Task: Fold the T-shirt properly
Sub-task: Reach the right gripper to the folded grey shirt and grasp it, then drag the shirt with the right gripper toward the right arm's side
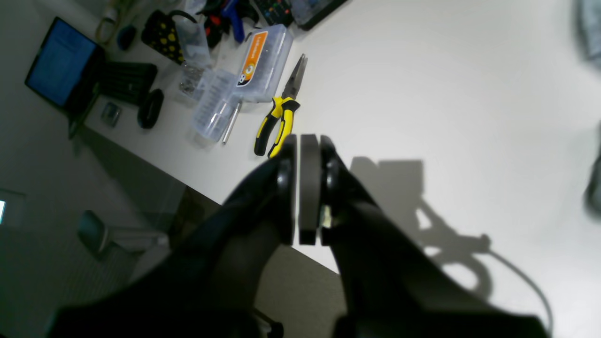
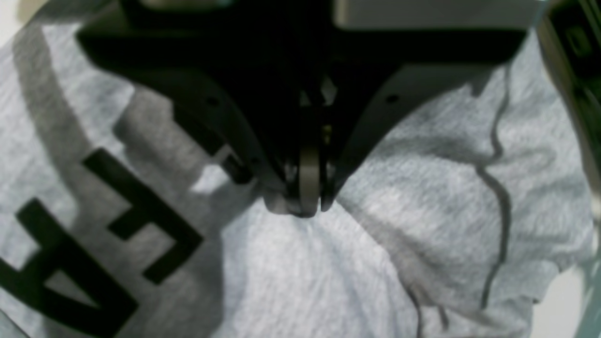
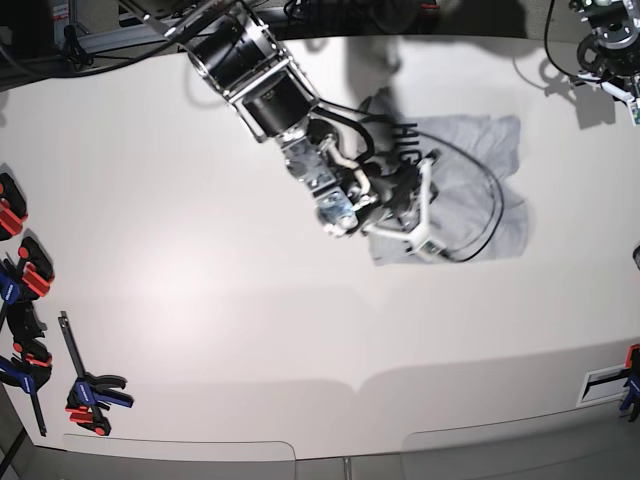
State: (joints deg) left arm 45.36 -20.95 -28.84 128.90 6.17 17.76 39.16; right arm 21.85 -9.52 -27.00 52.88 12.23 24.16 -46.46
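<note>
The light grey T-shirt (image 3: pixel 480 190) lies crumpled on the white table right of centre, with black capital letters (image 2: pixel 117 220) facing up. In the right wrist view the cloth (image 2: pixel 422 197) fills the frame in creases. My right gripper (image 2: pixel 307 206) is down on the shirt with its jaws together, pinching a bunched ridge of cloth; in the base view it (image 3: pixel 415 205) is at the shirt's left edge. My left gripper (image 1: pixel 308 141) is shut and empty above bare table, far from the shirt, at the top right corner of the base view (image 3: pixel 603 45).
Yellow-handled pliers (image 1: pixel 281 119), clear parts boxes (image 1: pixel 263 61) and a laptop (image 1: pixel 61 61) sit near the table edge under the left arm. Red and blue clamps (image 3: pixel 20 260) line the table's left edge. A black cable (image 3: pixel 490 210) loops over the shirt.
</note>
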